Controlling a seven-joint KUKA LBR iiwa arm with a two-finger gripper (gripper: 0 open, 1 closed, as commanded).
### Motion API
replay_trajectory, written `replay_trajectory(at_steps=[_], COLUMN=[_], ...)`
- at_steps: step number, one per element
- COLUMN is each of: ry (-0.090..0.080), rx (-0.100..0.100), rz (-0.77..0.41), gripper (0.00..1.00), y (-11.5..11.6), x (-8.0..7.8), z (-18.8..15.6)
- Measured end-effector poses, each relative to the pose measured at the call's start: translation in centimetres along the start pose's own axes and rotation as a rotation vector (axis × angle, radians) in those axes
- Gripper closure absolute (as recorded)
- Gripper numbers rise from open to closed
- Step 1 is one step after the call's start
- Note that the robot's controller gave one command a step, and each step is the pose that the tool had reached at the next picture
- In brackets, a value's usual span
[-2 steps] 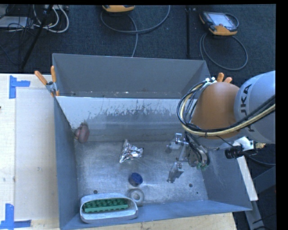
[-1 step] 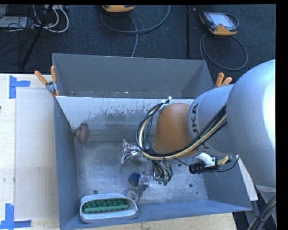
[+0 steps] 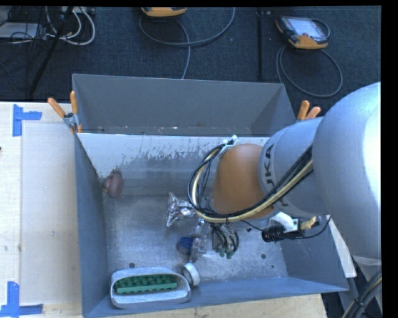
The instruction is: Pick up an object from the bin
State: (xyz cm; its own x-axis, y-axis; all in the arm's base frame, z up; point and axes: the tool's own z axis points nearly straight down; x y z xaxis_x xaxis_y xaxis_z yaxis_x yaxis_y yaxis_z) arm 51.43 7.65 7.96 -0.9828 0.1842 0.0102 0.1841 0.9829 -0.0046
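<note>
Floor [image 3: 124,59]: dark blue-grey carpet, strip across far side, well beyond pincer [image 3: 198,243].
Cable loop [image 3: 188,45]: grey, on carpet, straight beyond pincer.
Orange-and-black device [image 3: 303,31]: beyond pincer, toward view right, screen facing up. Second cable loop [image 3: 341,73] lies just nearer pincer than device.
Another orange device [image 3: 163,10]: farthest from pincer, slightly view left, cut by top edge.
Cable tangle [image 3: 76,25]: white and black, far view left of pincer; dark slanted bar [image 3: 42,69] beside it.
Light: even, soft on carpet.
</note>
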Motion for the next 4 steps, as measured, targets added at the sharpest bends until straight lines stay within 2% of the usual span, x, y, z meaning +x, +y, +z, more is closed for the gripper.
replay_trajectory(at_steps=[1,2,3,4], ry=[-0.018,-0.001,-0.008,-0.013], rx=[-0.004,-0.002,-0.003,-0.008], rz=[-0.2,-0.126,-0.128,-0.044], gripper=[1.0,1.0,0.0,0.0], y=[-2.4,-3.5,-3.4,2.7], x=[-0.8,-0.5,-0.7,-4.6], z=[-15.5,-4.2,-4.6,-5.0])
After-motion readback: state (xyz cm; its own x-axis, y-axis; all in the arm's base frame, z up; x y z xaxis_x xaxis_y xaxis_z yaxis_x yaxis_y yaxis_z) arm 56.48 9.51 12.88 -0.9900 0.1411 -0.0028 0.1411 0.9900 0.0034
